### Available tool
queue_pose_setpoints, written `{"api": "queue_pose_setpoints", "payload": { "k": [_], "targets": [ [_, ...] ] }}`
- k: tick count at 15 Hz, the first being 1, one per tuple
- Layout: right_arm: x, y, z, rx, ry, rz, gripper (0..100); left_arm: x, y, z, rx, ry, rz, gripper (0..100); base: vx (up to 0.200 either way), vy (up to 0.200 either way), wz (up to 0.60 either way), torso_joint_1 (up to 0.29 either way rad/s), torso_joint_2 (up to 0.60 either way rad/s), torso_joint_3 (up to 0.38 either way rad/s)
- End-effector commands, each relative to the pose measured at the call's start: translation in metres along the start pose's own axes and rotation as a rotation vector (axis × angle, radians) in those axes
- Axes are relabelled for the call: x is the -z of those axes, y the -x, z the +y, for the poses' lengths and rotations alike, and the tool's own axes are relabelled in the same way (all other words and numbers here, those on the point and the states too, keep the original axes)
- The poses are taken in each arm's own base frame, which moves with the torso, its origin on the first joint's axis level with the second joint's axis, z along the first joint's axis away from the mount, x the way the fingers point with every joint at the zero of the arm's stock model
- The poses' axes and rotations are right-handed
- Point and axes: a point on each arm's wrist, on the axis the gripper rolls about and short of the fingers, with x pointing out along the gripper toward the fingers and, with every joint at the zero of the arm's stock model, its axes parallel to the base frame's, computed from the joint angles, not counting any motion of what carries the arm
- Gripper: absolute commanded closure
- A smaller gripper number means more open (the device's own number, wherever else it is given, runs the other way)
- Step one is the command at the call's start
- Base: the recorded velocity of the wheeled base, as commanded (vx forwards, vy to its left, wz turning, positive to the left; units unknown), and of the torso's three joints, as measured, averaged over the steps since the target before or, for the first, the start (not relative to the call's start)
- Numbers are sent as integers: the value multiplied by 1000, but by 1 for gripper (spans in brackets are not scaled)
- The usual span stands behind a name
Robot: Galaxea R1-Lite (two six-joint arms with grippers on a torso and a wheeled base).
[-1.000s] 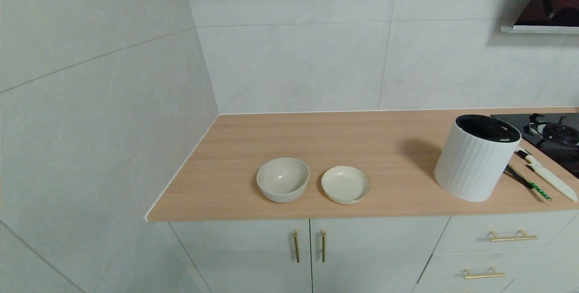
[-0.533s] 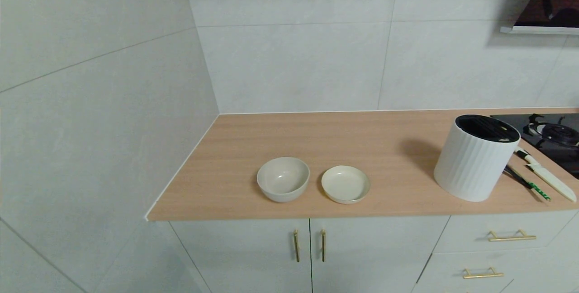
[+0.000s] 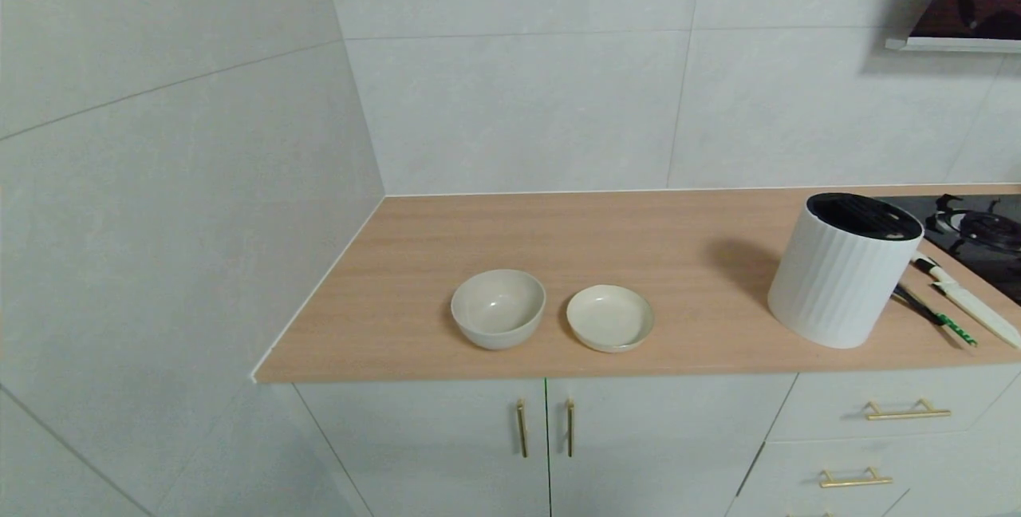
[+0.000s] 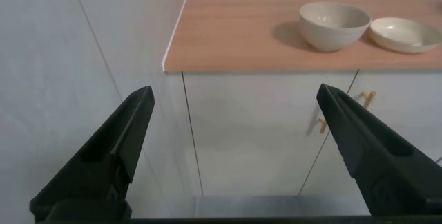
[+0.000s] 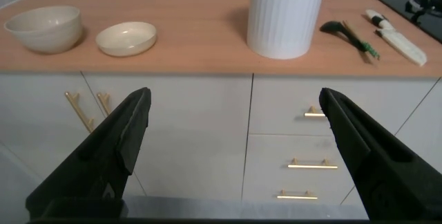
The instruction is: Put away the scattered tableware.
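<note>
Here, the left jaws stand wide apart with nothing between them, level with the white cupboard front and lower than the tabletop (image 3: 558, 246). The right jaws are likewise spread wide and bare, facing the cupboard doors (image 3: 522, 428) and the drawers (image 3: 908, 412) with their brass handles. Above these fronts runs the wooden tabletop, which meets a tiled wall corner at its 9 o'clock end. Near the front edge, at about the middle, sits a pale, deep bowl (image 3: 498, 308), upright and holding nothing. Just beside it at 3 o'clock, close but apart, lies a shallow cream dish (image 3: 609, 317), also upright. Well apart from the dish, farther along at 3 o'clock, stands a tall white ribbed holder (image 3: 845, 270) with a black slotted top. At the holder's 3 o'clock, lying flat on the wood, is a dark utensil with a green patterned handle (image 3: 933, 315), its dark end close against the holder's side. Just beyond that, also at 3 o'clock, lies a white knife (image 3: 969, 303). At the holder's 1 o'clock a black gas stove (image 3: 977, 234) is set into the tabletop. High on the wall at 12 o'clock above the stove hangs a dark range hood (image 3: 965, 6).
</note>
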Motion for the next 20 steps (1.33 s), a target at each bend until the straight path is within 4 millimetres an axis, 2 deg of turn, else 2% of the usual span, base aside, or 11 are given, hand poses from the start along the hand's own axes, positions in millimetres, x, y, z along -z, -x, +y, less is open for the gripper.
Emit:
{"api": "queue_pose_setpoints", "payload": {
  "k": [1,20],
  "targets": [
    [0,0,0,0,1,1,0,0,0,0,-1,0,0,0,0,0,0,-173,393,207],
    [0,0,0,0,1,1,0,0,0,0,-1,0,0,0,0,0,0,-222,517,289]
  ]
}}
